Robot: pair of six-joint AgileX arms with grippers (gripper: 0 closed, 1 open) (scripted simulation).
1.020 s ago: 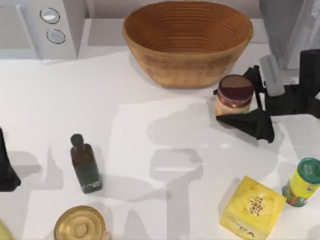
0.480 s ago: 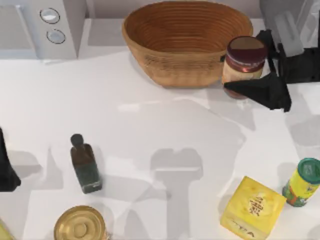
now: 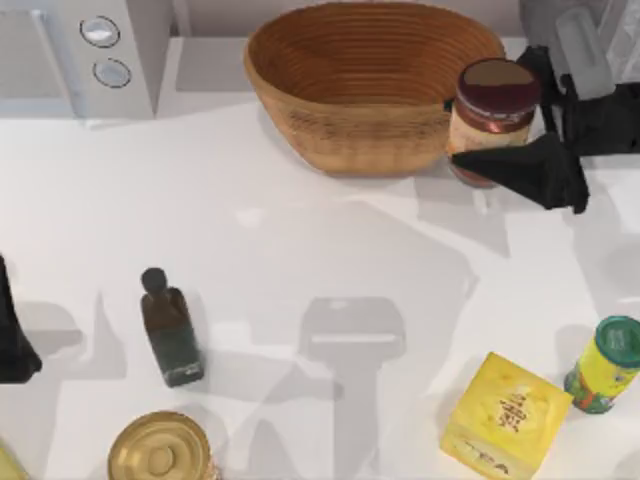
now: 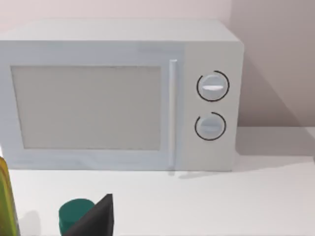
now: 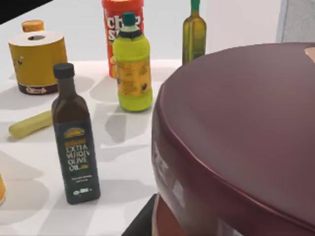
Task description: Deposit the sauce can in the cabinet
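Up and back goes the can [image 3: 497, 115], carried a little farther toward the top right corner than half a second ago, now right beside the basket [image 3: 373, 85] rim and close to the cabinet [image 3: 560, 15] at the top view's upper right edge. Right hand [image 3: 535, 125] is pinching the can, one dark finger [image 3: 525, 170] pressed along its near side, the other behind it by the cabinet. Can sits upright in the grip, maroon top facing the camera, orange label and red band showing beneath, lifted clear of the tabletop [image 3: 330, 260] with its shadow thrown below.

From the right wrist, that maroon lid [image 5: 241, 142] looms huge in the foreground, and beyond it stand an olive oil bottle [image 5: 75, 137], a yellow-green squeeze bottle [image 5: 132, 64], a red chip tube [image 5: 120, 19], a slim green bottle [image 5: 194, 29], a yellow roll-shaped tub [image 5: 38, 61] and a pale yellow stick [image 5: 30, 124] lying flat.

Left arm [image 3: 12, 335] is parked at the left edge of the top view; whether its hand is spread or pressed together I cannot tell. Its wrist camera looks at the microwave [image 4: 123, 93] with two round knobs, a green cap [image 4: 74, 216] low in front.

Elsewhere on the tabletop: dark bottle [image 3: 170, 330] standing left of centre, gold-topped tin [image 3: 160, 450] at the bottom, yellow box [image 3: 505, 415] lower right, green-lidded container [image 3: 605, 365] just beside it at the right edge
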